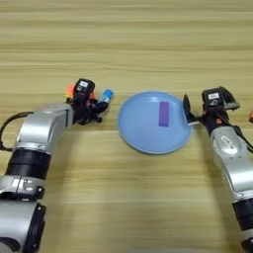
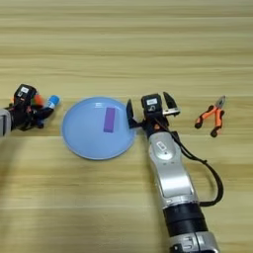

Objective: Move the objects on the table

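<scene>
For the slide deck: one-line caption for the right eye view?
Right tool open beside blue plate holding purple block; pliers lie to its right.

A robot test bench: bare wooden table (image 2: 126, 44) with scattered props like pliers (image 2: 211, 116).

Block (image 1: 164, 113) laid on plate (image 1: 148, 141), mid-table (image 1: 126, 44); tube (image 1: 105, 95) and left gripper (image 1: 94, 111) placed left of plate; right gripper (image 2: 148, 111) set at plate's right rim; pliers (image 2: 211, 116) further right.
</scene>
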